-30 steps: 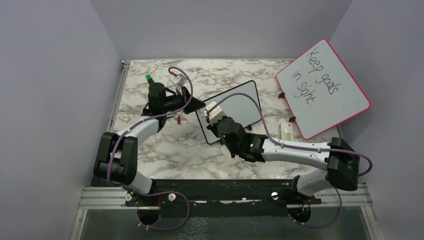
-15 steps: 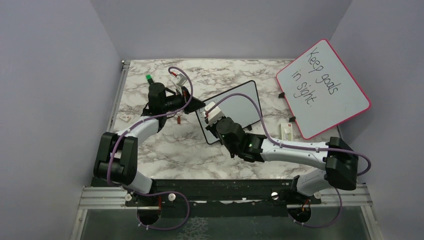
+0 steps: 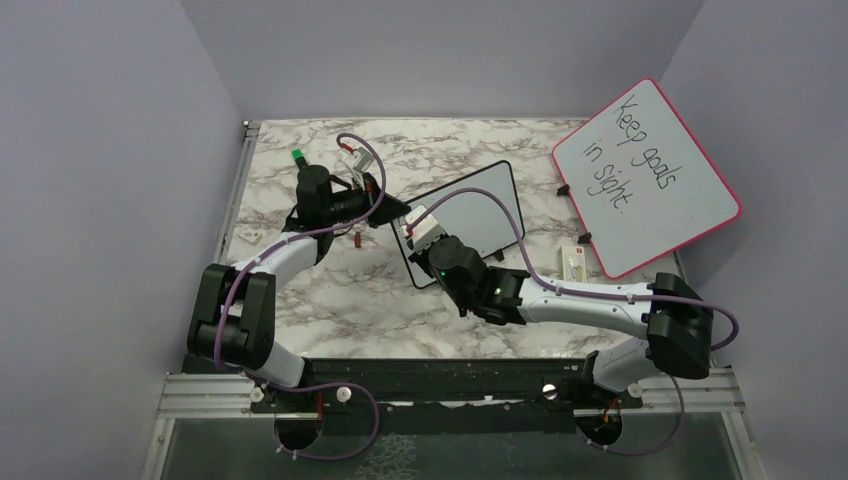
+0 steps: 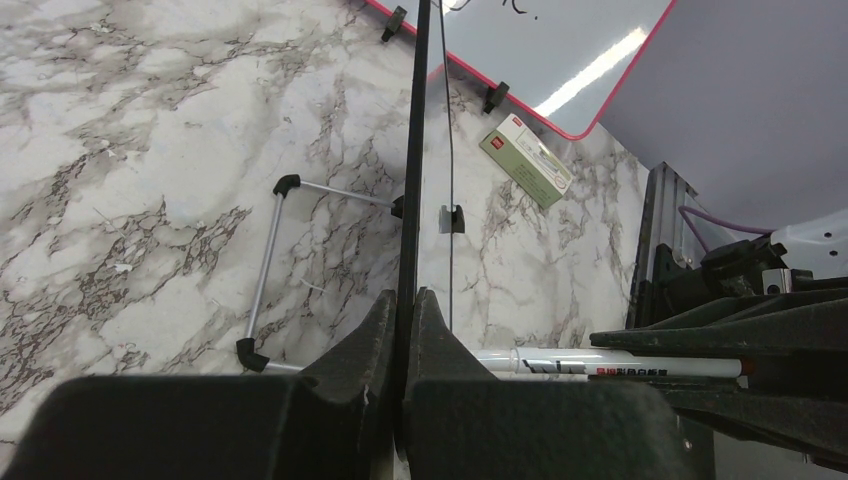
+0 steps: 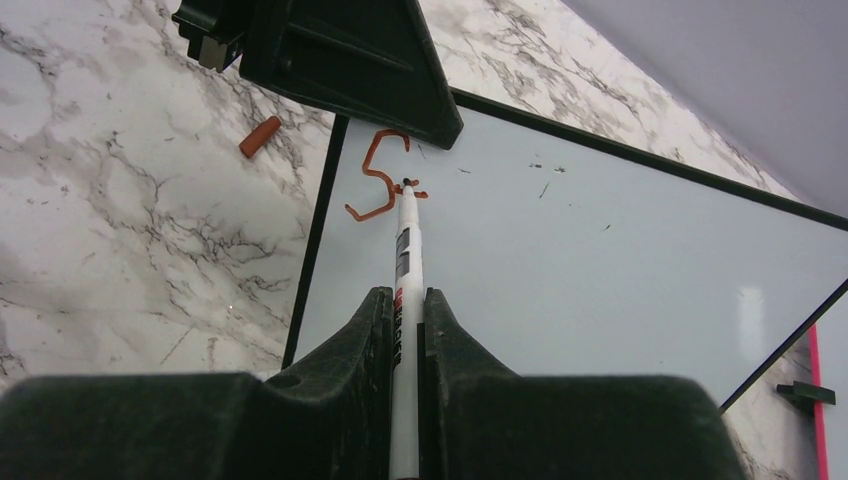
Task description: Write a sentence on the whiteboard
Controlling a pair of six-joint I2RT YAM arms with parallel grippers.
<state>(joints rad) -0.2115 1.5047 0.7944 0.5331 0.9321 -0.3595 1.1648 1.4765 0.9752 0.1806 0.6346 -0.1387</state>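
- I have the whiteboard [image 3: 485, 200] propped near the middle of the marble table [image 3: 340, 295]. In the top view its long axis runs from 8 to 2 o'clock, and its writing face is turned toward the right arm.
- The sentence [image 5: 378, 180] is barely begun. I can read a reddish-brown "S" and a small stroke beside it, at the board's corner toward 11 o'clock in the right wrist view.
- The marker [image 5: 408, 255] points to 12 o'clock in that view, with its tip at that small stroke.
- The right gripper [image 5: 405, 300] is clamped on the marker's barrel.
- The left gripper [image 4: 405, 305] is pinched on the board's black frame.
- From above, the right wrist covers the writing, so only its own camera shows me the letters.
- The left wrist camera sees the board edge-on as a thin black line, so the face is hidden. It does show the wire stand [image 4: 262, 265] behind the board.
- A reddish cap [image 3: 358, 240] lies on the table at 9 o'clock from the board.
- A small box [image 3: 575, 263] lies at 4 o'clock from it. Past the box, the pink-framed board [image 3: 650, 170] sits at 2 o'clock, cut off in both wrist views.
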